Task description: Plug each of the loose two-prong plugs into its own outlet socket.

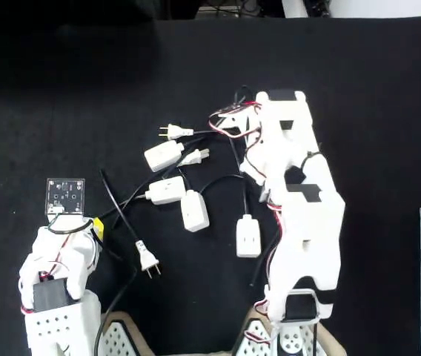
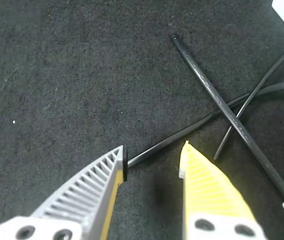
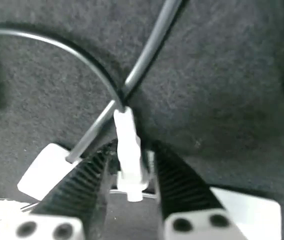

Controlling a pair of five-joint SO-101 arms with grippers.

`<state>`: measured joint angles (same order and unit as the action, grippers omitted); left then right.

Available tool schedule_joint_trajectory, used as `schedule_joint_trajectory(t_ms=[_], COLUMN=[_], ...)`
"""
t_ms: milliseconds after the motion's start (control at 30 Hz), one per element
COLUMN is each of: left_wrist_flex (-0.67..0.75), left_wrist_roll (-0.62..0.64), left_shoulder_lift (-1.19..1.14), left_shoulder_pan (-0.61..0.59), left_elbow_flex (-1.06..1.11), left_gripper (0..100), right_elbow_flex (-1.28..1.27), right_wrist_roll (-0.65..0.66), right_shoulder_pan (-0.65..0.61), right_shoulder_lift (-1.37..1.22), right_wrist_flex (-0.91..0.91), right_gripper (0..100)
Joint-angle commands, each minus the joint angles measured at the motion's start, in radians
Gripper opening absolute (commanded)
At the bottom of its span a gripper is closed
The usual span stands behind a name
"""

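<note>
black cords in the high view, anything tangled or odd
Yes: the thin black cords cross over one another among the white outlet sockets mid-table, a loose tangle. Nothing looks damaged.

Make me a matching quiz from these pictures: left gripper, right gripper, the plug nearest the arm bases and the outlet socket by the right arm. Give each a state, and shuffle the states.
Things
1. left gripper
2. right gripper
3. plug nearest the arm bases
4. outlet socket by the right arm

States
A. lies loose, prongs bare
B. shut on a white plug
C. a white block with no plug in it
D. open above black cables

Pairs: 1-D, 2-B, 3-A, 4-C
</note>
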<state>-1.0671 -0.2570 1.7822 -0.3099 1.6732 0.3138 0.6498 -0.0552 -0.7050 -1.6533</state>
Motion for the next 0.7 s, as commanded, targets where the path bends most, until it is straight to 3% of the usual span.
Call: schedule_joint_trajectory(t_ms=[0, 200, 667], left_wrist_flex=[0.005, 0.005, 0.005], left_wrist_roll=[-0.005, -0.005, -0.005], left_shoulder_lift=[0.006, 0.006, 0.006], left_shoulder_pan=[-0.010, -0.010, -0.010], left_elbow_flex=[-0.012, -0.012, -0.012], left_gripper=[19, 19, 19], right_elbow_flex=[0.087, 0.108, 0.093], right_wrist_roll=[-0.006, -0.014, -0.014], right_shoulder_pan=[-0.017, -0.028, -0.011], right_shoulder_lift=[0.005, 0.002, -0.012], right_wrist_flex=[-0.028, -0.092, -0.092], right_gripper=[2.0, 15.5, 12.0])
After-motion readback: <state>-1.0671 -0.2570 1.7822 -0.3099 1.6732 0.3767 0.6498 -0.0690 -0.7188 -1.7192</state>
